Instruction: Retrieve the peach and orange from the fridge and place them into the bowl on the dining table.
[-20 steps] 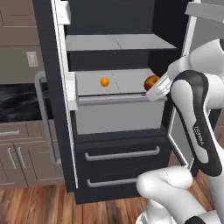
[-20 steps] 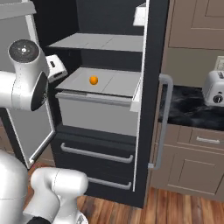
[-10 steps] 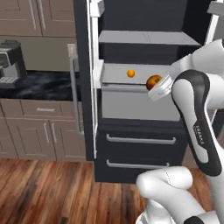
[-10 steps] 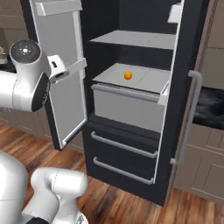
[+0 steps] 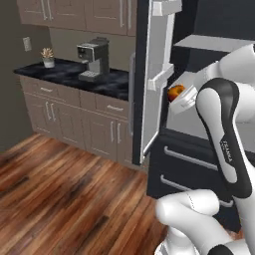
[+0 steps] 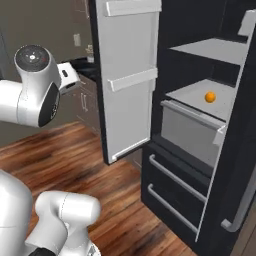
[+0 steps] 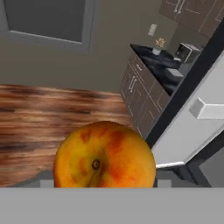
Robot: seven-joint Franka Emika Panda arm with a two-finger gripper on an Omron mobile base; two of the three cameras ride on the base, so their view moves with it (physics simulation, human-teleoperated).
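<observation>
gripper [image 5: 178, 97] apparently clasping peach [image 7: 104, 155]

The arm [image 5: 224, 144] is glossy white with rounded links, dark charcoal joints and small dark lettering along one link; a round dark cap closes a joint.

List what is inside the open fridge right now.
The orange sits on a grey shelf in the fridge. The drawer fronts below hide their contents. The peach is outside, in the gripper.
</observation>
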